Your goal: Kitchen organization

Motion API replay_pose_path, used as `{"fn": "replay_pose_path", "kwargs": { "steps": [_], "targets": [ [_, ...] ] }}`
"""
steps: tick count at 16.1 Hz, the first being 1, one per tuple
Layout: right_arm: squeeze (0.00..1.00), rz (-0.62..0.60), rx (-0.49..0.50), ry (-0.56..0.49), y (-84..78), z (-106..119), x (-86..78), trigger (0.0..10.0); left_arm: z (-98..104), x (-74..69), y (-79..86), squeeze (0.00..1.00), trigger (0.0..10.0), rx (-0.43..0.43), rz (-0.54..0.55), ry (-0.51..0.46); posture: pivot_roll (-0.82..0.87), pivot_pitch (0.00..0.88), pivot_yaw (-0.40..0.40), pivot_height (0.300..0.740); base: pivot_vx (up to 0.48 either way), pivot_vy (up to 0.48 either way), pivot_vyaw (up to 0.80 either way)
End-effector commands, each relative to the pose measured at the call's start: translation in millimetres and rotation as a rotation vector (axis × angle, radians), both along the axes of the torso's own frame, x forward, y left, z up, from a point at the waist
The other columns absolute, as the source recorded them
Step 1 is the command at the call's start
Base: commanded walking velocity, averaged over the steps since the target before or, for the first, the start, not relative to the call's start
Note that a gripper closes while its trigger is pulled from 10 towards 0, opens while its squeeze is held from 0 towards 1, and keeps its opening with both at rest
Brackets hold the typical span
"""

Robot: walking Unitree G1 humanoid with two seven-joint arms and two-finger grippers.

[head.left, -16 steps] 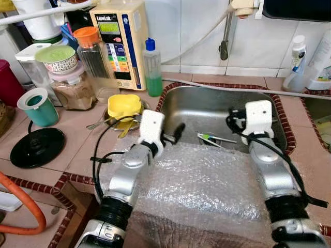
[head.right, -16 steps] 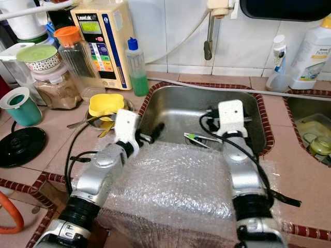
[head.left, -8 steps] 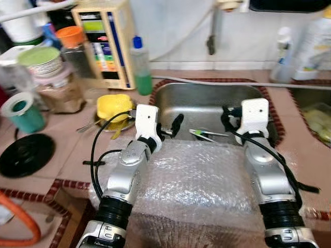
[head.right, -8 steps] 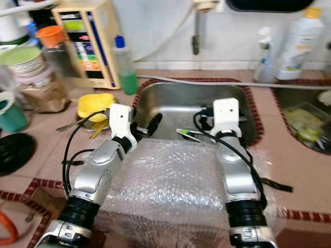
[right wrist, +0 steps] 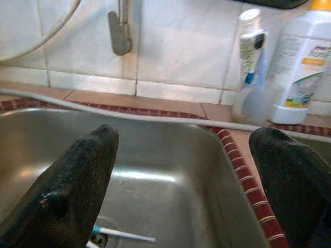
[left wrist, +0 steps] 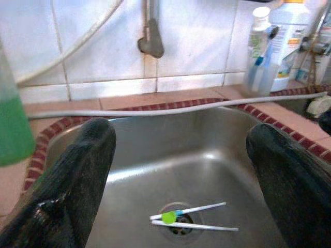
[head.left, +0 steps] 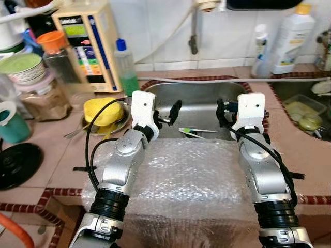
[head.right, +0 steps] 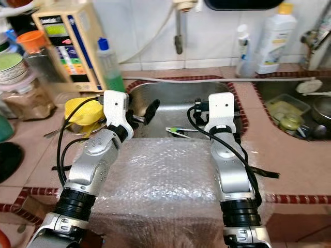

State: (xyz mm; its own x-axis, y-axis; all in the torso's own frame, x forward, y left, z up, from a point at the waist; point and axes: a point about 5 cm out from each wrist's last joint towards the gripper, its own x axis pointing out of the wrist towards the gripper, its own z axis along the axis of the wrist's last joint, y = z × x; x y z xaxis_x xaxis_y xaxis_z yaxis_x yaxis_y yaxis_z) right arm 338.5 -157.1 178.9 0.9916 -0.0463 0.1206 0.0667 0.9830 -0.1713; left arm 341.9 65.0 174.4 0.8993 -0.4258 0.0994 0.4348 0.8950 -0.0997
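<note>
**Both end effectors wide over the sink, two sticks at the drain**

While my two arms reach forward over the bubble wrap (head.left: 191,175), the left eye view shows my left end effector (head.left: 173,111) and right end effector (head.left: 221,111) held over the near rim of the single steel sink (head.left: 207,95), each empty. On the counter (head.left: 57,150) at my left I count one yellow bowl (head.left: 105,109), one green soap bottle (head.left: 125,67) and one orange-lidded jar (head.left: 54,49). Compared with a second ago the whole scene has slid leftward, so the camera turned; a second basin (head.left: 302,103) at my right now shows more fully.

From the right eye view, one white bottle (head.right: 275,36) and one small spray bottle (head.right: 244,44) stand by the wall behind the sink.

Through the left wrist view, my fingers (left wrist: 77,181) stand wide apart, and two thin white sticks (left wrist: 189,217) joined by a green piece lie on the drain.

Seen from the right wrist view, my fingers (right wrist: 72,186) are likewise spread wide above the basin.
</note>
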Motion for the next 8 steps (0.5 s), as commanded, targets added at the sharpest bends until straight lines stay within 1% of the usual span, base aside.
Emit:
{"fn": "replay_pose_path", "kwargs": {
  "steps": [1,2,4,8],
  "targets": [
    [0.0,0.017,0.008,-0.022,5.9,6.6,-1.5,10.0,3.0,-0.6,0.9,0.0,10.0,-0.001,-0.004,-0.005,-0.05,0.0,0.153,0.74,0.0,0.0,0.0],
    [0.0,0.019,0.012,-0.019,6.5,6.2,-2.3,10.0,2.6,-1.1,0.5,0.0,10.0,-0.002,-0.004,-0.004,-0.05,0.0,0.153,0.74,0.0,0.0,0.0],
    [0.0,0.03,0.022,-0.015,10.0,5.0,-4.7,10.0,1.4,-2.3,-0.3,0.0,10.0,-0.014,-0.01,0.006,-0.05,0.0,0.152,0.74,0.0,-0.277,0.0],
    [0.0,0.042,0.025,-0.009,13.5,5.3,-6.0,10.0,0.7,-2.7,0.3,0.0,10.0,-0.012,-0.016,0.014,-0.05,0.0,0.149,0.74,0.0,-0.456,0.0]
  ]
}}
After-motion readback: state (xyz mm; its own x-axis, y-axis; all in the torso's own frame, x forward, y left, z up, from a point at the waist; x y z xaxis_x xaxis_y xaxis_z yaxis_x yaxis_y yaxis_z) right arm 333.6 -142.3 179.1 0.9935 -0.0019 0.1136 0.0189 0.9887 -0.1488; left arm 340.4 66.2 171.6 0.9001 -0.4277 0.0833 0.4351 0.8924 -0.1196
